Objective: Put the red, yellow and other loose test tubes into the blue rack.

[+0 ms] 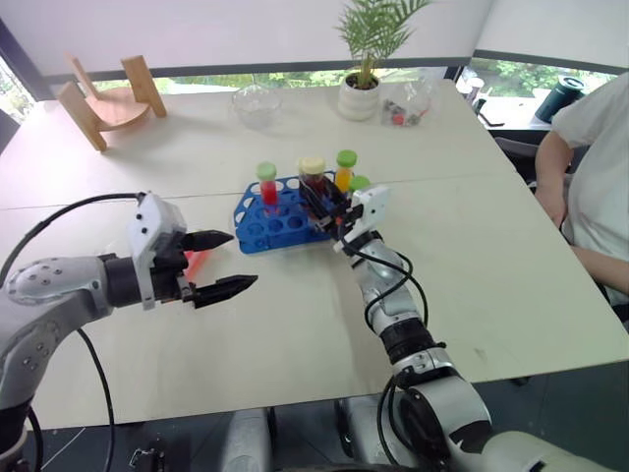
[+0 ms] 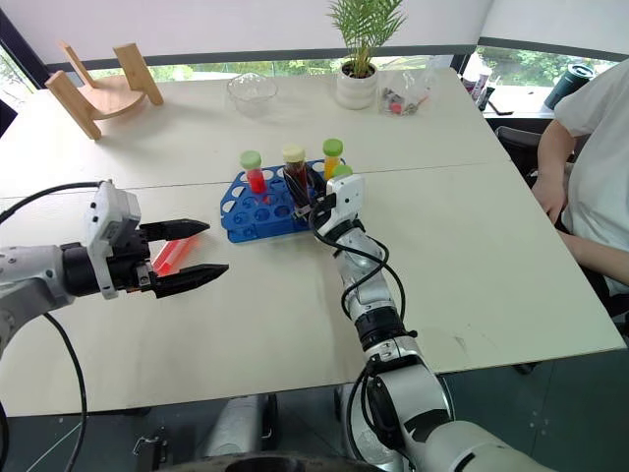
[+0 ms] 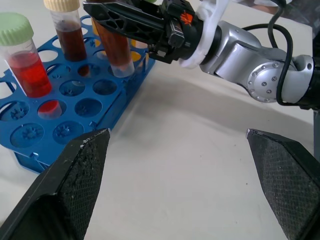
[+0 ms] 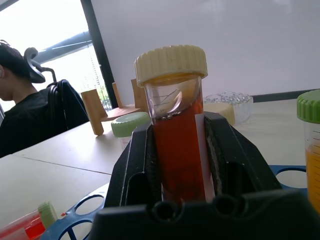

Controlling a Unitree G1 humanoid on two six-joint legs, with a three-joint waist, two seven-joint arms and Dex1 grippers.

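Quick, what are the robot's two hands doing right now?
Left gripper: open, holding nothing.
Right gripper: shut on the dark brown tube, upright at the blue rack.

You have bright, even daylight from the windows (image 1: 295, 79) behind the table (image 1: 491, 246). Shadows under the arms are soft. The windows blow out white. The right wrist view blurs its background.

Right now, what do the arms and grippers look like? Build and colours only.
Both arms are silver-grey metal with black joint sections and loose black cables. Each wrist carries a white housing. The left gripper and right gripper each have two black tapered fingers; the left's pads are cross-hatched.
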